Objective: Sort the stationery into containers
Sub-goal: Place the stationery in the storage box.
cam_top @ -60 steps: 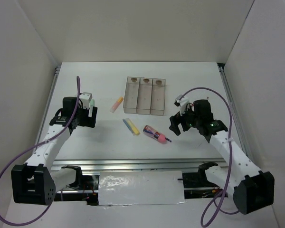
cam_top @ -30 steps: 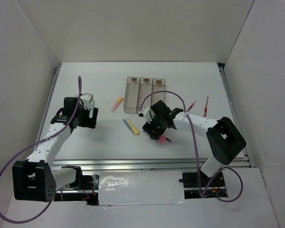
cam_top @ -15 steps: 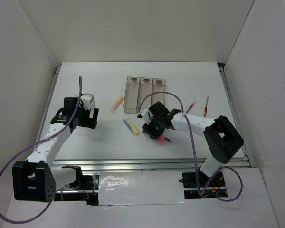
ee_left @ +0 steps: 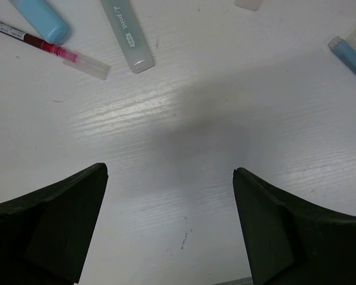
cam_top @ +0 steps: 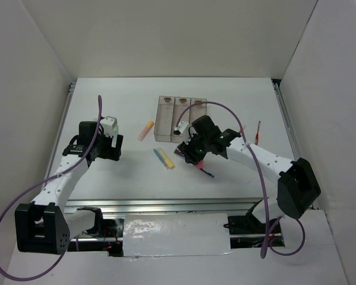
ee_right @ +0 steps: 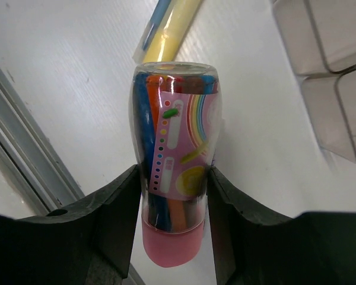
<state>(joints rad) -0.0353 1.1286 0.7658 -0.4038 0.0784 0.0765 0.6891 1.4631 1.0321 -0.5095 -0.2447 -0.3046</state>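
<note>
Though overhead blurs it, clear bottle of coloured pens, rainbow-labelled

A white counter [cam_top: 118,178] fills the floor of a white box, with plain walls at the back [cam_top: 178,35], left [cam_top: 24,89] and right [cam_top: 332,89]. A metal rail [cam_top: 166,205] runs along the counter's near edge, and thinner metal strips [cam_top: 291,136] line its sides. In front of the rail lies a shiny, crinkled silver sheet [cam_top: 175,234]. Up close the counter shows faint streaks and a soft shadow [ee_left: 184,130].
</note>
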